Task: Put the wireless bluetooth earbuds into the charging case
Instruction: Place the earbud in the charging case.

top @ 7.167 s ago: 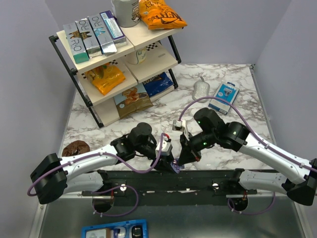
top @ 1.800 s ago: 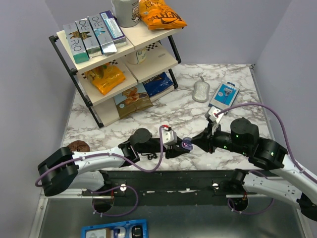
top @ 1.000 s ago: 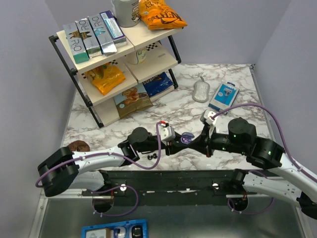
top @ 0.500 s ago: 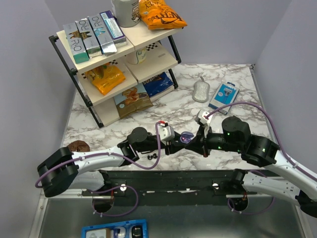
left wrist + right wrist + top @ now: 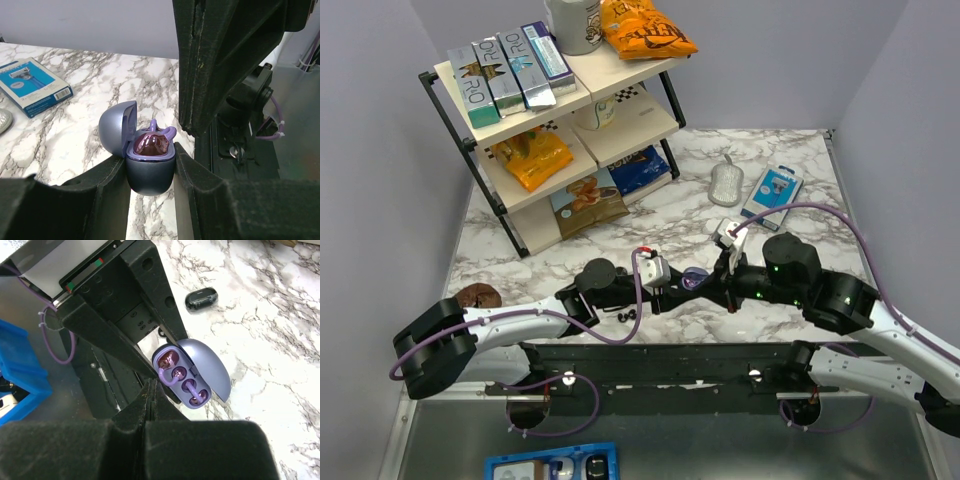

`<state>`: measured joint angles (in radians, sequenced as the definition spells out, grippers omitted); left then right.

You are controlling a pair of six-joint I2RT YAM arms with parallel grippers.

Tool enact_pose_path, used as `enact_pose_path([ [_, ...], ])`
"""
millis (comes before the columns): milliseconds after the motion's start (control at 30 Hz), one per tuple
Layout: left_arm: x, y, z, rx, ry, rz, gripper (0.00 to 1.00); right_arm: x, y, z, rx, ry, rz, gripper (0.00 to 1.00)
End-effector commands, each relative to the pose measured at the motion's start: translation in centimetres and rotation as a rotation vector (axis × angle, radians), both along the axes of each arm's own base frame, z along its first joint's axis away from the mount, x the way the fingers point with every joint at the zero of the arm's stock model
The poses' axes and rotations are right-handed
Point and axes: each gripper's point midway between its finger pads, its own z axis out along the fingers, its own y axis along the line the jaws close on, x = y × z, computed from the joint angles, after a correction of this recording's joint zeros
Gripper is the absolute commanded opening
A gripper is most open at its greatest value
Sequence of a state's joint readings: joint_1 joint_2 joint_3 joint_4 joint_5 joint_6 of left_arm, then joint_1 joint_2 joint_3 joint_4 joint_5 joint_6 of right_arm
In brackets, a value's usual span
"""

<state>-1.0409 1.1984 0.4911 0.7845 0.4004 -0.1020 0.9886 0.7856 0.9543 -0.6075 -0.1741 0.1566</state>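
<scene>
- Top: left gripper (image 5: 670, 290) clamped on the open charging case (image 5: 695, 279). Right gripper (image 5: 713, 284) pinched closed, tips at the charging case. Black earbuds (image 5: 625, 316) lie on the table (image 5: 650, 225), just beside the left arm.
- Left wrist: charging case (image 5: 149, 167) gripped by its base between both fingers, lid hinged back.
- Right wrist: closed tips just beside the open charging case (image 5: 192, 375). One black oval object sits on the marble beyond.

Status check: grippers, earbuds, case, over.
Left gripper clamped on open lilac charging case. Right gripper shut beside it. Glossy black earbuds loose on marble table. Nothing seen blocking.

One camera looks down; close wrist cameras share the case (image 5: 150, 175).
</scene>
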Motion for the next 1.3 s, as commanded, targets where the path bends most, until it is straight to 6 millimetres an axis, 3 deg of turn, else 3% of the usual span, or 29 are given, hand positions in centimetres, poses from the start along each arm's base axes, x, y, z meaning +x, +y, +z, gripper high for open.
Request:
enact_pose_path([
  [0, -0.5, 0.3, 1.3, -0.047, -0.038, -0.014, 0.00, 0.3, -0.2, -0.3, -0.017, -0.008, -0.020, 0.01],
  [867, -2.2, -0.4, 0.9, -0.032, -0.055, -0.053, 0.00, 2.0, -0.7, -1.2, -0.061, -0.029, -0.107, 0.01],
  [1267, -2.6, -0.6, 0.6, -0.026, -0.054, -0.060, 0.00, 2.5, -0.8, -0.4, -0.045, -0.052, -0.137, 0.01],
])
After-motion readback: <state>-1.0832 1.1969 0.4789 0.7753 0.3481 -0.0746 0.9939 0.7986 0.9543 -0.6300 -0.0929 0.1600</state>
